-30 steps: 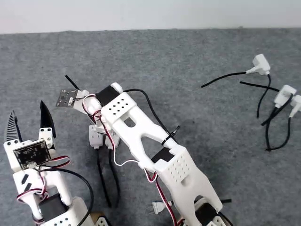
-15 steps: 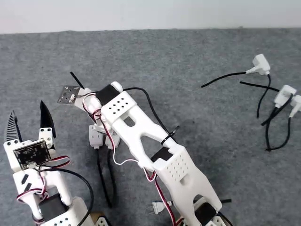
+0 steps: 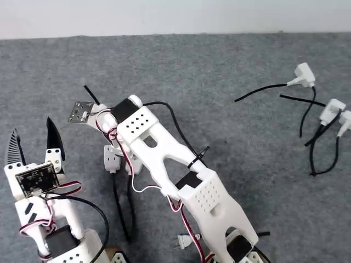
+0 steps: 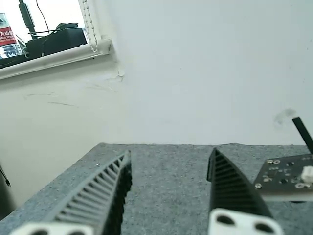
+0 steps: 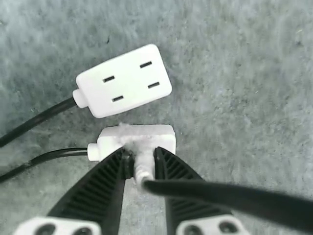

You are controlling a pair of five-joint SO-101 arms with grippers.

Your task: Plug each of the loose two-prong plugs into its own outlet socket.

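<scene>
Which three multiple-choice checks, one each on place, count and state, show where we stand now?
1. The plug in the right gripper sits: A at the nearer socket; B at the farther socket; C over bare mat.
2. Slots showing on the farther socket: A two; B four; C six.
3. The left gripper is: A shut on a plug; B open, empty; C shut, empty.
Answers: A, the plug meets that socket's edge; B, two pairs show; B, its fingers stand apart, nothing between.

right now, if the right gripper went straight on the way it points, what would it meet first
The right gripper, shut on a white plug, points at the nearer outlet socket. The plug seems to touch it, so that socket comes first.
</scene>
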